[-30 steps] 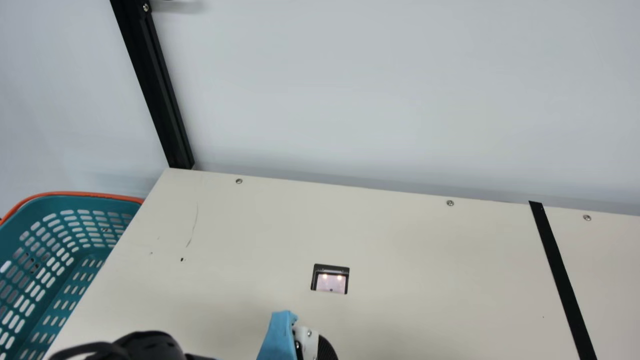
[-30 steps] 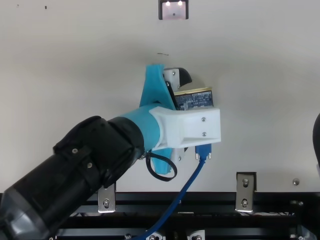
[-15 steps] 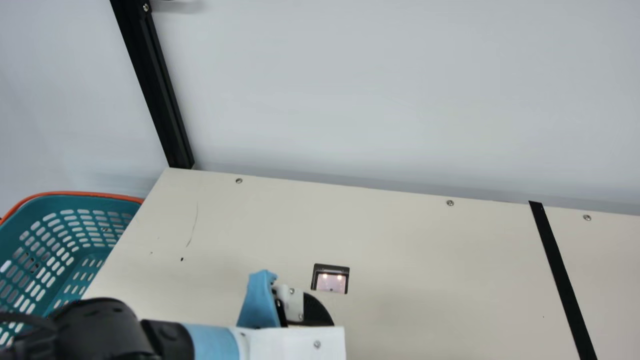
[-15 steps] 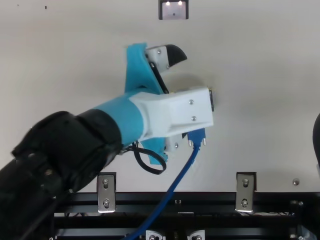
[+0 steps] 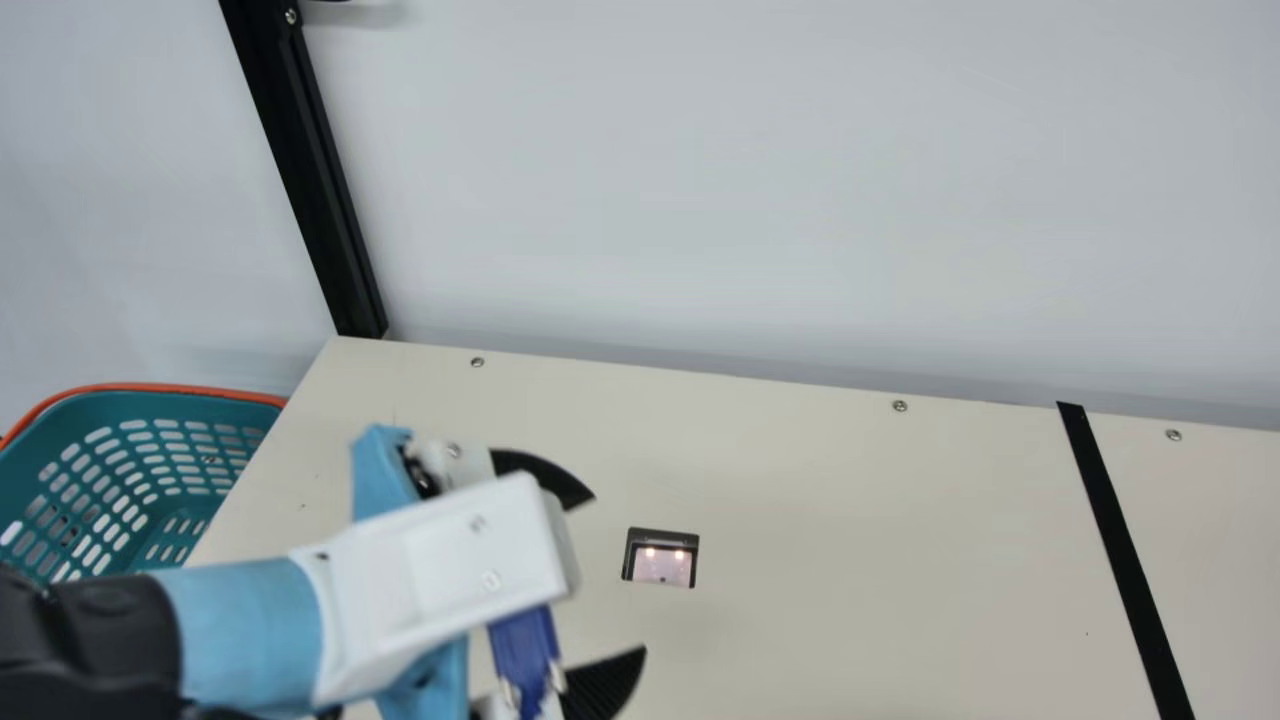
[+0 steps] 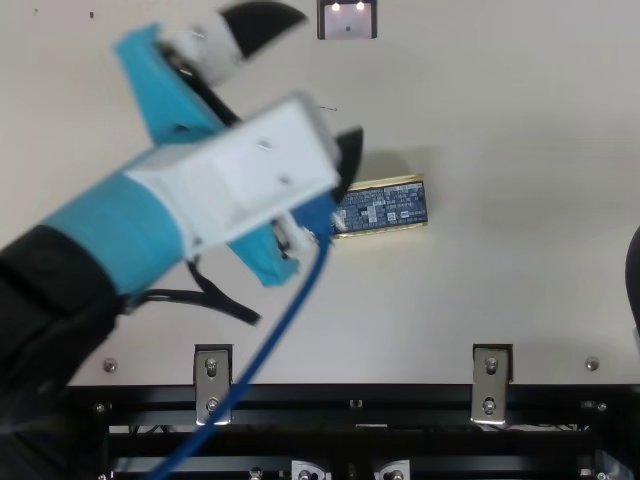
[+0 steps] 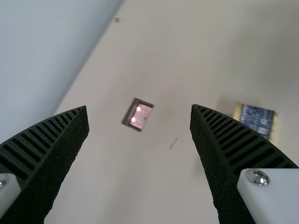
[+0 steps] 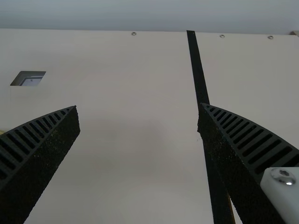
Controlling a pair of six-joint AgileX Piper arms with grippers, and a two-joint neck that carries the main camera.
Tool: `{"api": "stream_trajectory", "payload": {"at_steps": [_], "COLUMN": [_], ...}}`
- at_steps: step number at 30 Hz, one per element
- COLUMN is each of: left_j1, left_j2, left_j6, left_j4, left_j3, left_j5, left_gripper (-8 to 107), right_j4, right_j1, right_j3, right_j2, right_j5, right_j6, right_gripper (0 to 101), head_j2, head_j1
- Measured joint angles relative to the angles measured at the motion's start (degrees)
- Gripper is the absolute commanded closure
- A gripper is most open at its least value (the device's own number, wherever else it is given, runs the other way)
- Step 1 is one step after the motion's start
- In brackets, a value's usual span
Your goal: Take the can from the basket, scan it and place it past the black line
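Note:
In the main view my left gripper [image 5: 618,574] hangs over the table, fingers spread and nothing between them; in the left wrist view my left gripper [image 7: 140,108] stands open too. The can [image 6: 385,207], dark blue with gold rims, lies on its side on the table; one left finger covers its left end in the top view. The can [image 7: 256,120] also appears beyond a finger in the left wrist view. My right gripper [image 6: 635,280] is at the top view's right edge; in its wrist view my right gripper [image 8: 138,106] is open and holds nothing.
The lit scanner window [image 5: 661,558] is set in the table beside the left gripper. Toward the right, the black line [image 5: 1125,560] crosses the tabletop. A green basket [image 5: 130,500] stands off the table's left edge. A wall rises behind the table.
My left arm has swung away from the can, toward the back and left, uncovering most of it in the top view. The can has stayed where it was. The right arm has kept still.

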Motion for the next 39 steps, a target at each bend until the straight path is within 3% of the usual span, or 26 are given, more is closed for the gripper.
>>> {"api": "stream_trajectory", "payload": {"at_steps": [19, 29, 39], "left_j1": [22.79, 35.77, 39.15], "left_j2": [-5.85, -11.69, -20.26], "left_j6": [-28.93, -45.05, -62.06], "left_j4": [22.48, 33.35, 44.88], "left_j3": [3.02, 4.44, 10.80], "left_j5": [-18.22, -17.90, -15.33], "left_gripper": [9, 9, 9], "right_j4": [0.00, 0.00, 0.00], "right_j1": [0.00, 0.00, 0.00], "right_j3": [0.00, 0.00, 0.00], "right_j2": [0.00, 0.00, 0.00], "right_j5": [0.00, 0.00, 0.00], "right_j6": [0.00, 0.00, 0.00], "right_gripper": [0, 0, 0], "head_j2": [-0.29, 0.00, 0.00], "head_j1": [0.00, 0.00, 0.29]}}
